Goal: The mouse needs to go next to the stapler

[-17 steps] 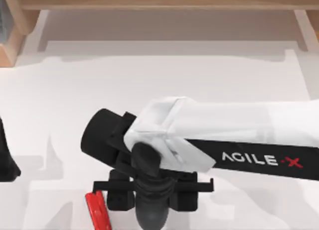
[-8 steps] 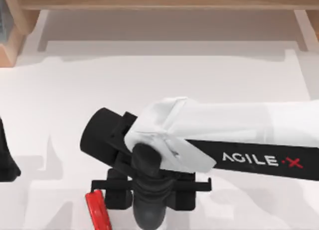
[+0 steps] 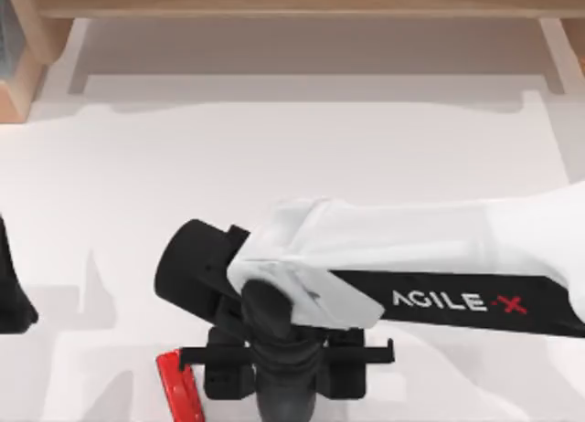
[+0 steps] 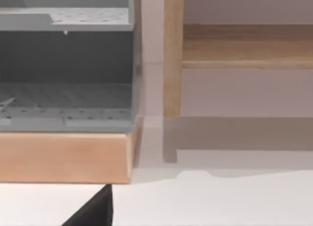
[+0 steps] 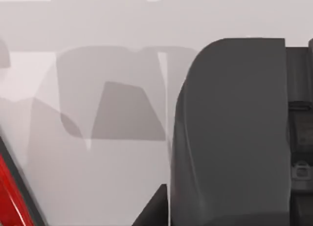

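The mouse (image 5: 230, 138) sits in the right gripper (image 3: 285, 385) at the white table's (image 3: 366, 148) near edge, fingers closed on it, just beside the red stapler (image 3: 178, 385). The right arm (image 3: 439, 258) reaches in low from the right. The left arm (image 3: 11, 285) rests at the left edge; wooden shelving (image 3: 292, 0) stands behind.

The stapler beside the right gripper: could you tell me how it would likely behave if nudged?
The stapler looks like a glossy, narrow red bar lying flat on the table, so it would probably slide or pivot rather than tip. Its smooth finish may be slippery.

One mouse (image 5: 230, 133), one red stapler (image 3: 179, 388), two arms.
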Available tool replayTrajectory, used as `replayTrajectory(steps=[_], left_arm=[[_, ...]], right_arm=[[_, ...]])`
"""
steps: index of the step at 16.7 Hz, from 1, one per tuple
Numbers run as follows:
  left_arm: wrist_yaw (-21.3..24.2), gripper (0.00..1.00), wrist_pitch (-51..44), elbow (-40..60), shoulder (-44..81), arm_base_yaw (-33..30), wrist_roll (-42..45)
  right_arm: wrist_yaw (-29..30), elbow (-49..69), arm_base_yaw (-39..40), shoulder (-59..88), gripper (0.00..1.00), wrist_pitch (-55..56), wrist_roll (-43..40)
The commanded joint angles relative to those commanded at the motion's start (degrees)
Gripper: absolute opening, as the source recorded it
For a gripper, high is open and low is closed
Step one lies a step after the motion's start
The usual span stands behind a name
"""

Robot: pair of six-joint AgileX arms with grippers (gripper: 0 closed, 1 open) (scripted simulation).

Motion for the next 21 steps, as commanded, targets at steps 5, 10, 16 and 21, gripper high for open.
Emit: replayTrajectory(steps=[5,10,16,21], left_arm=[[0.0,1.00,0.0,0.0,0.0,0.0,0.0],[0.0,1.00,0.0,0.0,0.0,0.0,0.0],[0.0,1.00,0.0,0.0,0.0,0.0,0.0],[0.0,1.00,0.0,0.0,0.0,0.0,0.0]], right_arm=[[0.0,0.0,0.0,0.0,0.23,0.0,0.0],[0.0,0.0,0.0,0.0,0.60,0.0,0.0],[0.0,0.0,0.0,0.0,1.00,0.0,0.0],[0.0,0.0,0.0,0.0,1.00,0.0,0.0]])
